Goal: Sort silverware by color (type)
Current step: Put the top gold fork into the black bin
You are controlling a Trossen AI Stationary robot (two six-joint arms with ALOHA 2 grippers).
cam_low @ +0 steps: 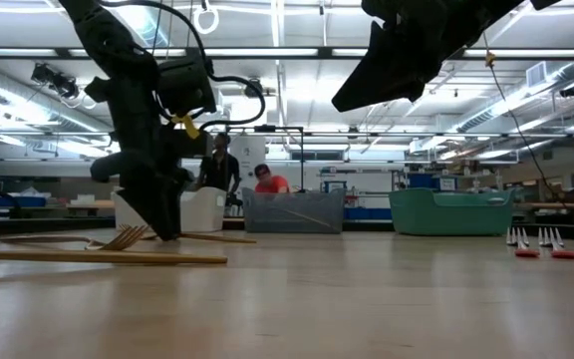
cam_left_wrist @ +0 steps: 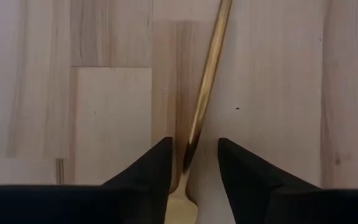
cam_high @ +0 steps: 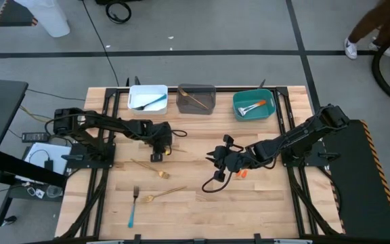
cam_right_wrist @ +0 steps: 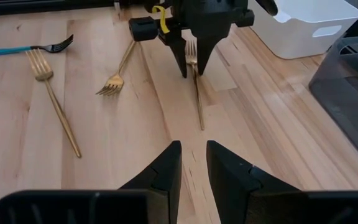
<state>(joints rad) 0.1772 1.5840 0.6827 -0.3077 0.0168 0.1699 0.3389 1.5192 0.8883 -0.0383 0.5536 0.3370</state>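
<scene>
Dark fingers (cam_left_wrist: pixel 154 171) of the left gripper (cam_left_wrist: pixel 191 163) straddled a gold fork (cam_left_wrist: pixel 209 74) without clamping; a thin handle flat on the table (cam_left_wrist: pixel 104 112) might slip. At 3 o'clock, the right gripper (cam_right_wrist: pixel 193 165) hovered narrow, empty.

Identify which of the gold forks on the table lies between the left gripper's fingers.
The gold fork under the left gripper, straddled by its open fingers; the other two gold forks lie apart.

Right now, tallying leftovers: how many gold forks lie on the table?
3: one gold fork between the left gripper's fingers, two nearer the front edge. Bins may hide more.
</scene>
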